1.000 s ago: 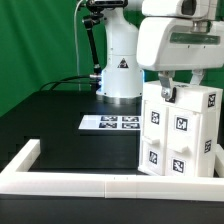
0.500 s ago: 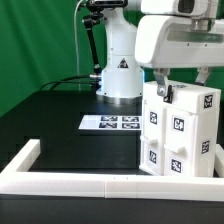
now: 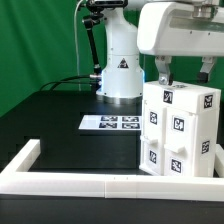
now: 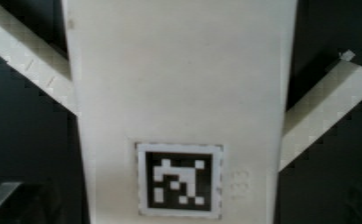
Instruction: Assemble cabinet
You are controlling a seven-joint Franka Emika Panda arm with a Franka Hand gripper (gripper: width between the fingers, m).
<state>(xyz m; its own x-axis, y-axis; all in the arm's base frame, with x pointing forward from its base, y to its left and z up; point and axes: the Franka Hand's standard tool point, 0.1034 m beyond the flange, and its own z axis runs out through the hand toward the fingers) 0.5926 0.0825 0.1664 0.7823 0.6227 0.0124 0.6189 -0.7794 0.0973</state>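
Observation:
The white cabinet [image 3: 178, 130] stands upright at the exterior view's right, with several black-and-white tags on its front, side and top. Its top panel [image 3: 187, 98] lies flat with tags facing up. My gripper [image 3: 186, 72] hangs just above that top, its two fingers spread wide, holding nothing. In the wrist view a long white cabinet panel [image 4: 178, 90] with one tag [image 4: 178, 178] fills the middle, dark on both sides. One grey fingertip [image 4: 0, 203] barely shows at a corner.
The marker board [image 3: 112, 122] lies flat on the black table left of the cabinet. A long low white rail [image 3: 90, 184] edges the table's front and left. The arm's white base [image 3: 118, 75] stands at the back.
My gripper has risen off the cabinet's top and shifted slightly right. Its finger, earlier down at the top's left edge, is now above it. The cabinet stays put.

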